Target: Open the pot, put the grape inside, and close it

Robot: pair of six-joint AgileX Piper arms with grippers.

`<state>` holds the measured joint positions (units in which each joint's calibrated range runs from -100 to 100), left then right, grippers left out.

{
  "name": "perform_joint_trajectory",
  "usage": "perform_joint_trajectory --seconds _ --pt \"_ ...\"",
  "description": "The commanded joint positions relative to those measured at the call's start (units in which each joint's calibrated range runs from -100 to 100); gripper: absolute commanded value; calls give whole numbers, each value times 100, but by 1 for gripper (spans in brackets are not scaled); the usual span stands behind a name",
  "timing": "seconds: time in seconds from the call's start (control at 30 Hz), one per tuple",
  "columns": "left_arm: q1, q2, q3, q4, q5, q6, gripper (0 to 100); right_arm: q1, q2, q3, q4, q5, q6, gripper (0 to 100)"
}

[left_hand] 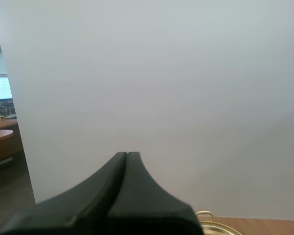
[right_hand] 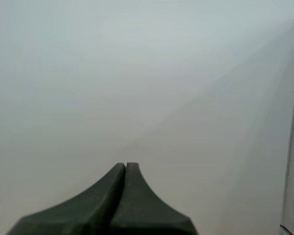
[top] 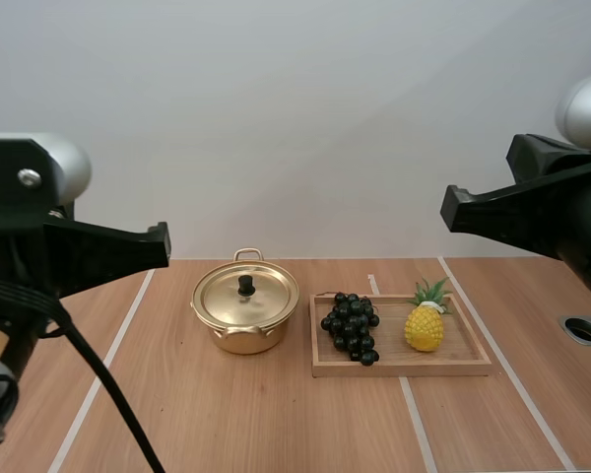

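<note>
- While I watched through the high view, the gold pot [top: 244, 313] stood on the wooden worktop [top: 227, 424] with its lid [top: 246, 293] seated on it, and the black knob [top: 246, 284] stood upright at the lid's middle.
- Just beside the pot, on its right and not touching it, lay a wooden tray [top: 404, 367]. The bunch of dark grapes [top: 351, 326] rested at the tray's left end. A yellow pineapple [top: 425, 323] sat further right on the same tray, near the grapes but apart from them.
- Both arms hung high over the worktop. The left gripper [top: 161, 244] pointed rightward, up and to the left of the pot and well apart from it. The right gripper [top: 451, 207] pointed leftward, well above the tray's right end.
- Through the left wrist view, I saw that arm's fingers [left_hand: 112, 196] pressed together into one dark wedge with nothing between them. Past the wedge, one looped handle and a bit of the pot's gold rim showed on the worktop.
- Through the right wrist view, I saw that arm's fingers [right_hand: 112, 200] likewise pressed together and holding nothing, with a plain pale wall beyond them.
</note>
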<state>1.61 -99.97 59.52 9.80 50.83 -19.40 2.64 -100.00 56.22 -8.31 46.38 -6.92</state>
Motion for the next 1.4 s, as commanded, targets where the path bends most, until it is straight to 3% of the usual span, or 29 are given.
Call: perform_joint_trajectory --seconds 0.0,0.1,0.3,0.47,0.7,0.93,1.07,1.23,1.3,1.33,1.37 --pt "12 -3 -319 31 430 22 0 -22 0 -269 -43 325 -16 0" --pt "12 -3 -443 -63 475 172 0 -22 0 -413 -43 325 -166 0" --pt "12 672 -443 -928 529 1027 0 -22 656 -670 -43 723 -612 0" --pt "12 1712 -460 -980 446 1035 0 -22 1613 -1115 -43 1277 -612 0" --pt "12 2843 -701 -1151 483 1644 0 -22 2728 -1582 -27 1714 -657 0" --pt "12 3373 -868 -2393 558 2614 0 -22 3469 -1594 -27 1833 -657 0" --pt "12 3398 -868 -3038 460 3533 0 -22 3548 -1594 -27 1758 -696 0" --pt "19 3500 -868 -3494 375 4045 0 -57 3548 -1594 -27 1638 -1299 0" --pt "19 3580 -868 -3573 362 4158 6 -57 3548 -1582 -16 1620 -1494 0" --pt "19 3622 -868 -3573 362 4168 14 -57 3548 -1582 -16 1642 -1541 0" --pt "19 3640 -868 -3573 362 4168 26 -57 3548 -1582 -16 1642 -1586 7"
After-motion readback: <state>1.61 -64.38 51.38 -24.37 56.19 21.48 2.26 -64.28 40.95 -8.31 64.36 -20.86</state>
